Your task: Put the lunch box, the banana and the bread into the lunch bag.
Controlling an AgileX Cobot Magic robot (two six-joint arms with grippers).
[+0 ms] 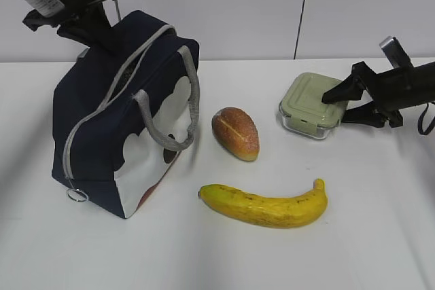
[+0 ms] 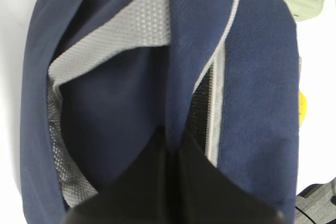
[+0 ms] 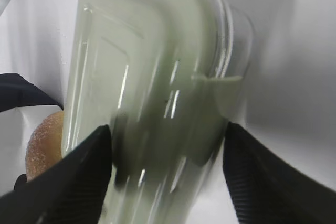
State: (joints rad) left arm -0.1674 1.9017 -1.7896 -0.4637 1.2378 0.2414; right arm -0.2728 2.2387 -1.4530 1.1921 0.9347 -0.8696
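My left gripper [image 2: 170, 153]: jaws together, pinching a fold of navy fabric at the top edge of the lunch bag [image 1: 102, 113], behind its zipper opening.
My right gripper [image 3: 168, 145]: jaws apart, one finger on each side of the lunch box [image 1: 312, 106]; I cannot tell whether they touch its walls.
Lunch box: between my right jaws, green lid up, resting on the white table [image 1: 217, 256].
Lunch bag: hangs below my left jaws, zipper open, grey handles drooping, ring pull at the low front corner.
Bread [image 1: 236, 133]: beyond my right jaws, between box and bag.
Banana [image 1: 265, 203]: on the table, nearer the camera than the bread, apart from both jaws.
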